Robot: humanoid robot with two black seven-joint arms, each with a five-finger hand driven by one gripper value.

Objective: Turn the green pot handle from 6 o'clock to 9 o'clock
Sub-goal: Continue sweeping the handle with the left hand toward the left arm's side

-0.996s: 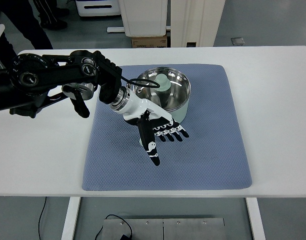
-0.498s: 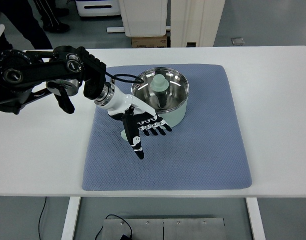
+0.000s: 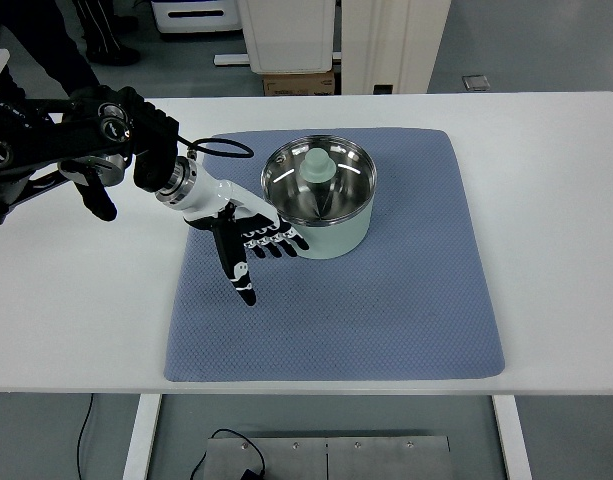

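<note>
My left hand (image 3: pixel 248 240) lay spread and flat, holding nothing, its fingertips (image 3: pixel 286 243) just beside the green pot (image 3: pixel 321 195), which sat upper-middle on the blue mat (image 3: pixel 406 300). I could not make out the handle; I judged a light, steady sideways push best, so the pot turned rather than slid
</note>
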